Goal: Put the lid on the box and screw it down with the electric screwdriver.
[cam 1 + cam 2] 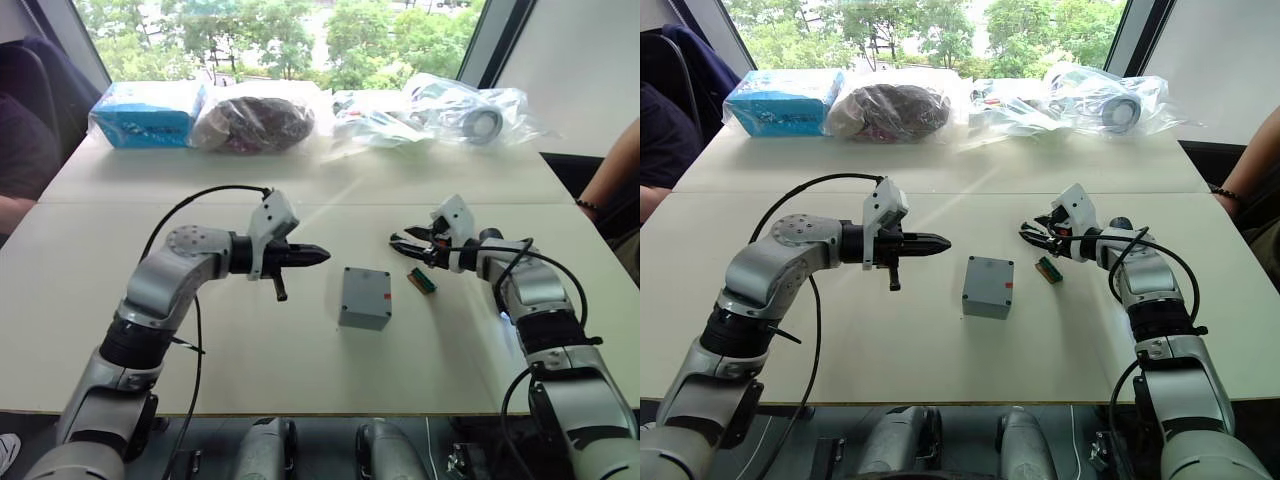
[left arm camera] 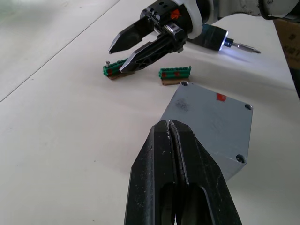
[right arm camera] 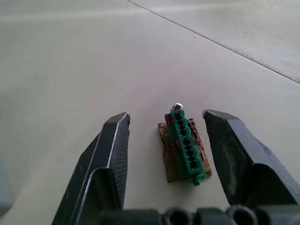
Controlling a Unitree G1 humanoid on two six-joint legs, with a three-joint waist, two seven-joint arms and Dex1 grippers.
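Note:
The grey box [image 1: 365, 298] stands in the middle of the table. Its top face looks like the lid [image 2: 211, 122], seated flush, with screw holes at the corners and a small red mark. My left gripper [image 1: 322, 254] hovers shut just left of the box, holding nothing. My right gripper [image 1: 408, 246] is open to the right of the box, low over a green connector strip [image 3: 185, 145] that lies between its fingers untouched. The electric screwdriver [image 2: 225, 42] shows beside my right wrist with its tip light on; what holds it is hidden.
A second green connector strip [image 1: 422, 281] lies right of the box. Along the far table edge sit a blue packet [image 1: 145, 112], a dark bagged bundle [image 1: 255, 120] and clear plastic bags [image 1: 440, 108]. A person's arm [image 1: 610, 175] is at the right edge.

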